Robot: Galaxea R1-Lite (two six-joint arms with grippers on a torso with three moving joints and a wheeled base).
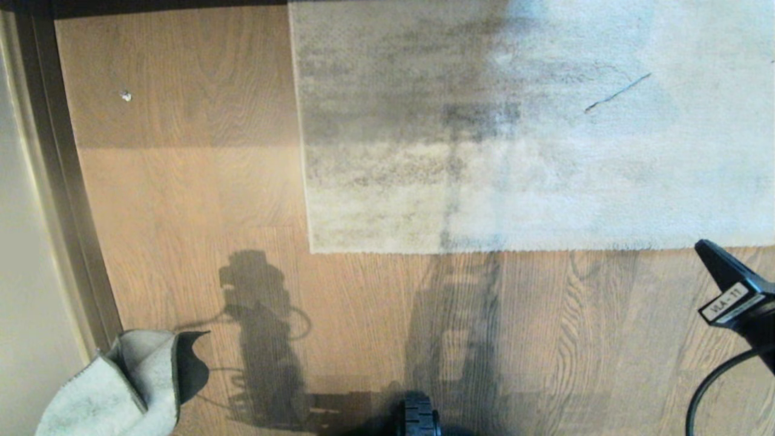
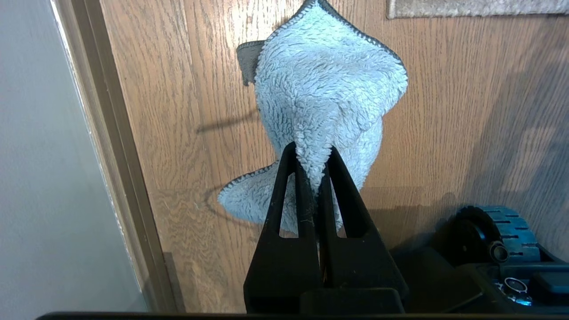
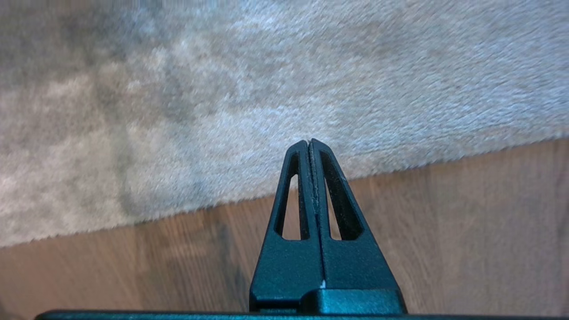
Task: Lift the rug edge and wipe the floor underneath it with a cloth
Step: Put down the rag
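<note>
Fingers of the right gripper (image 3: 310,143) are pressed flat together with nothing between them, the tip hanging above the rug edge (image 3: 284,195) where pile meets wood. In the head view this gripper (image 1: 705,247) enters from the right, just near of the rug's near border. The rug edge (image 1: 484,249) lies flat on the floor (image 1: 375,303) along its whole visible run, including the square corner (image 1: 312,249) at its near left.

The left gripper (image 2: 316,178) is clamped on the cloth (image 2: 324,102), a fold of fluffy pale fabric pinched between its fingers, the rest bunched beyond the fingertips above the planks. In the head view the cloth (image 1: 115,387) sits at the near left, beside the dark skirting strip (image 1: 66,200), well apart from the rug.

By my reading, the cloth is secured and ready, but nothing else is done: the edge is not lifted, no backing shows, and no wiping has begun. Left are opening the right gripper, catching the border, raising it, then bringing the cloth across to rub the boards beneath.
</note>
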